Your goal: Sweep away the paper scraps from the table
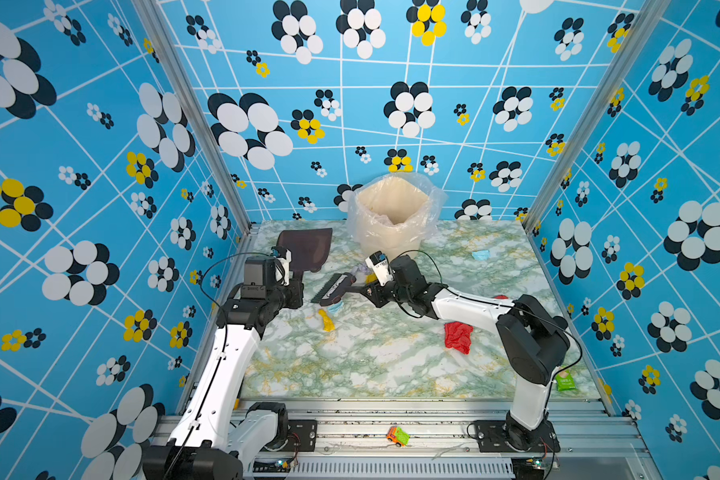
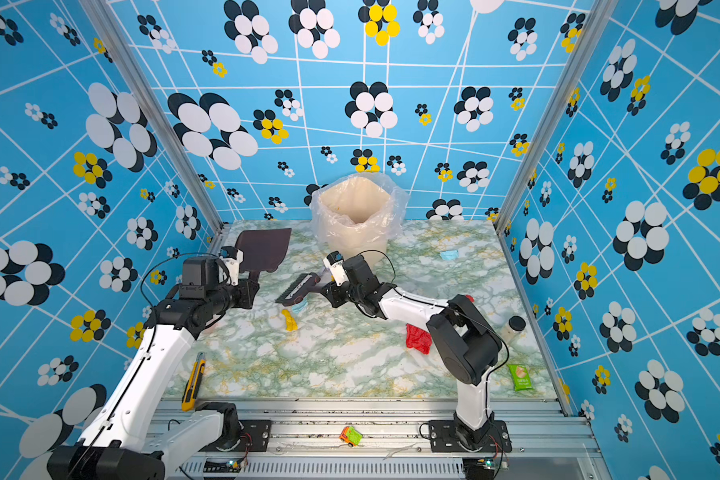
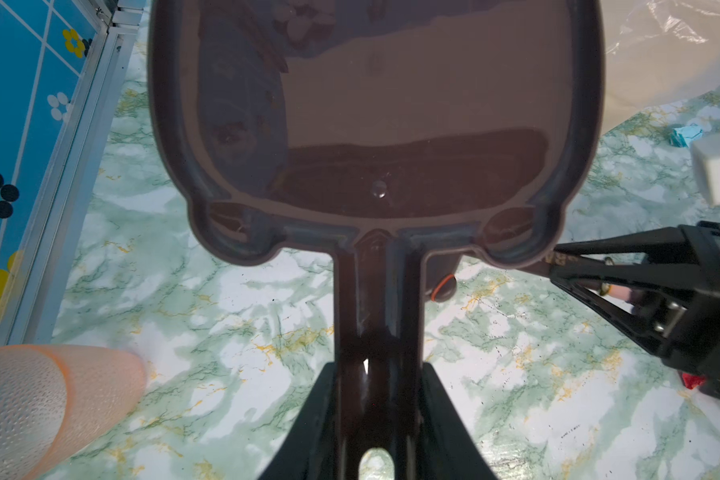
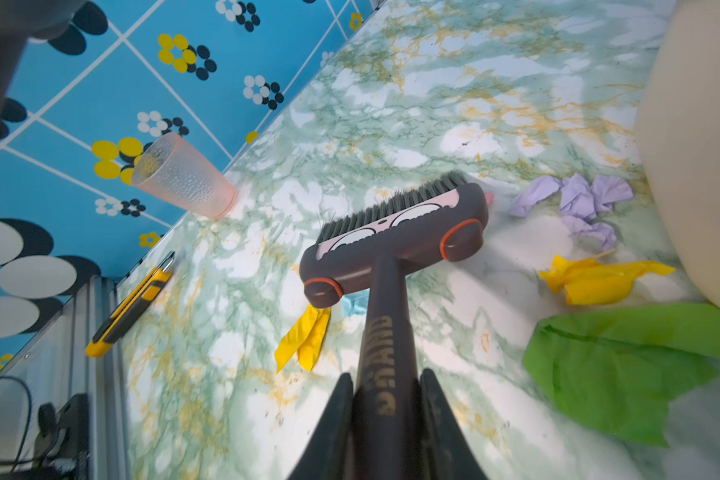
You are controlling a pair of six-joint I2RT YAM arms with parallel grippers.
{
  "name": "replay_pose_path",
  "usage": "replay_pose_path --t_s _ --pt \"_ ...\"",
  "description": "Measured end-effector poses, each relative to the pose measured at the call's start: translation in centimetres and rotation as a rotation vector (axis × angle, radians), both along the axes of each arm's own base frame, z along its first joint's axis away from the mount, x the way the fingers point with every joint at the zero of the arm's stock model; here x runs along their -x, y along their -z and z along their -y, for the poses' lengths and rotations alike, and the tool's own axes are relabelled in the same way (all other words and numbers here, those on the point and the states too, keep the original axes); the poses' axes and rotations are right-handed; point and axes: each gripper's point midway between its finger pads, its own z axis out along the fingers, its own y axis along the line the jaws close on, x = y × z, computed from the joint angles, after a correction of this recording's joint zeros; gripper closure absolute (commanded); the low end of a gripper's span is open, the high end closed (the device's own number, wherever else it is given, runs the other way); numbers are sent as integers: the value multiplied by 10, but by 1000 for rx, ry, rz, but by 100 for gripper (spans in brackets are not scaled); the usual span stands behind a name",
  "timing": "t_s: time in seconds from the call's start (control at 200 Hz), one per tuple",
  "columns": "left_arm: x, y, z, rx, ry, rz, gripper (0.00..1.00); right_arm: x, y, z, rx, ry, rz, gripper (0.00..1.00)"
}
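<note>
My right tool [image 4: 385, 376] clamped the brush handle [image 4: 381, 316], my left tool [image 3: 377, 370] the dustpan [image 3: 375, 104], and the paper scraps [image 4: 578, 203] looked light and soft, best pushed by bristles.

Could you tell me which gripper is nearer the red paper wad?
Right. In a top view the right gripper, holding the brush, sits left of the red paper wad; the left gripper, holding the dustpan, is farther left.

A lab test booth: aluminium frame [image 1: 192, 112], flower-print walls [image 1: 454, 75], robot arms [image 1: 221, 365] bolted down.
</note>
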Motion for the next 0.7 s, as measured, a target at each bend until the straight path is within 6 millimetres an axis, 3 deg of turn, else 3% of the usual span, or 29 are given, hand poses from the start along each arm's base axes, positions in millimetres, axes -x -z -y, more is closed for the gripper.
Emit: replay_pose_path --t_s 0.215,0.37,0.535,0.7 --pt "0 1 0 0 0 -3 100 47 -25 37 103 -97 28 100" --pt "-1 2 0 -1 0 -7 100 62 -53 50 105 -135 110 100" --pt "-3 8 0 -1 0 -25 100 66 -67 41 62 -191 165 100" --pt "-3 8 0 -1 0 -25 100 83 -37 15 125 -310 161 100"
